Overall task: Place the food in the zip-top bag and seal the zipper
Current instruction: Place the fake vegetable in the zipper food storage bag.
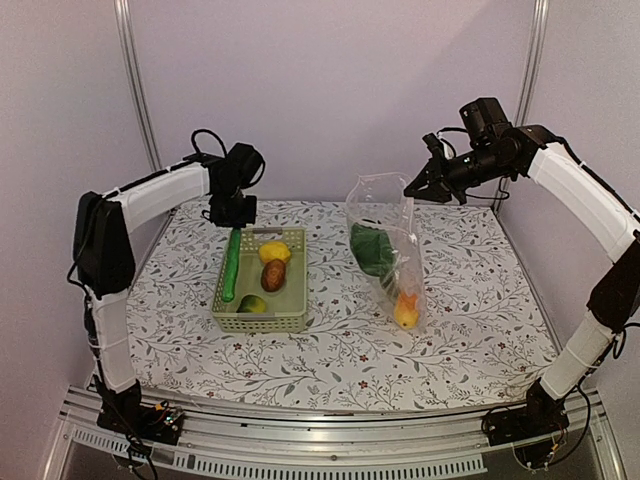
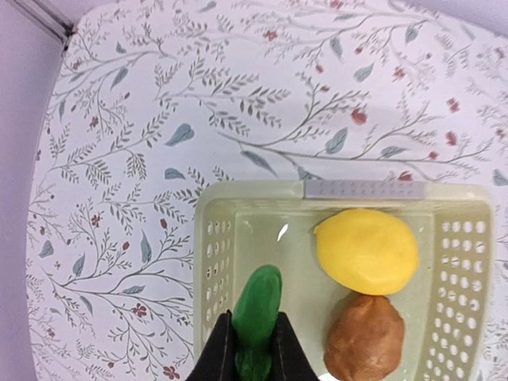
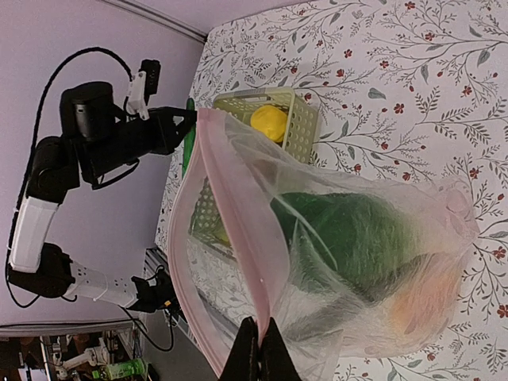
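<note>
The step in hand is judged to be moving the cucumber (image 2: 259,305) from the basket (image 2: 361,189) into the bag (image 3: 333,182). The cucumber is clamped near its upper end by the left gripper (image 2: 252,351), whose jaws are closed on it. It is held steeply tilted along the left side of the basket, and its lower end appears to be still down inside. A lemon (image 2: 367,250) and a brown round piece (image 2: 365,348) lie touching each other in the basket, to the right of the cucumber. A third, yellow-green piece (image 1: 253,304) is seen at the basket's near left corner; what it is cannot be told.

The bag is held up to the right of the basket by the right gripper (image 3: 259,343), whose jaws are pinched shut on the rim by the zipper (image 3: 248,238). The bottom of the bag rests on the table (image 1: 460,320). The mouth gapes and the zipper is unsealed. A leafy green (image 3: 349,238) and an orange-yellow piece (image 3: 421,305) are already inside, the green nearer the mouth.

About half of the task is judged done. Next, the cucumber would have to be lifted clear of the basket wall, carried right to the mouth and fed in end first. The mouth must be kept wide, since the film is limp and a long piece could catch on the rim. The pieces left in the basket and the sealing are still to be dealt with.
</note>
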`<state>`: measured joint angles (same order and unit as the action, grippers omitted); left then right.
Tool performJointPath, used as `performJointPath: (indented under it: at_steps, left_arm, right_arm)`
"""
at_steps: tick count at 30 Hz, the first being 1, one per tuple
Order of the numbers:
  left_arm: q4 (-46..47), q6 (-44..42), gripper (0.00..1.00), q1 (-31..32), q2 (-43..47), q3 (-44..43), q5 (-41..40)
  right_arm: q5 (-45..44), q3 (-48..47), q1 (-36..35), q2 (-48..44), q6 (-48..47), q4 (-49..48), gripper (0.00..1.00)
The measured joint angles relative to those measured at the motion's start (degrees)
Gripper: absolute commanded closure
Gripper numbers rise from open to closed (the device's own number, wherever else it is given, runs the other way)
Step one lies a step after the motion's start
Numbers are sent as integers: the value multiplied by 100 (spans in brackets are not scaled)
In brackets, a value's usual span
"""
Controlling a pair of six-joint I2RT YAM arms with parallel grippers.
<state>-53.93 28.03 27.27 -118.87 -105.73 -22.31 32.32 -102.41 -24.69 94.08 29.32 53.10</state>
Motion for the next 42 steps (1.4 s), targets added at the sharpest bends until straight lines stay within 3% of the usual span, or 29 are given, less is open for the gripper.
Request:
performJointPath:
  at_steps: [4,9,16,29,42]
  left_arm:
    - [533,-79,100,238,789,-55,109]
    - [1617,-313,100,966,1655,-57,-26]
    - [3740,-584,100,1751,2361,411,-127]
    - [7060,-1296,100,2461,1906,404,203]
    - [8063,-1016,100,2789,859,26,721]
  right_arm:
    - [0,0,0,0,0,0,100]
    - [2,0,0,-2,0,2,100]
    - [37,39,0,-70,26,7,100]
    - [85,37,0,-289,68,302,100]
    - [35,37,0,-398,72,490,100]
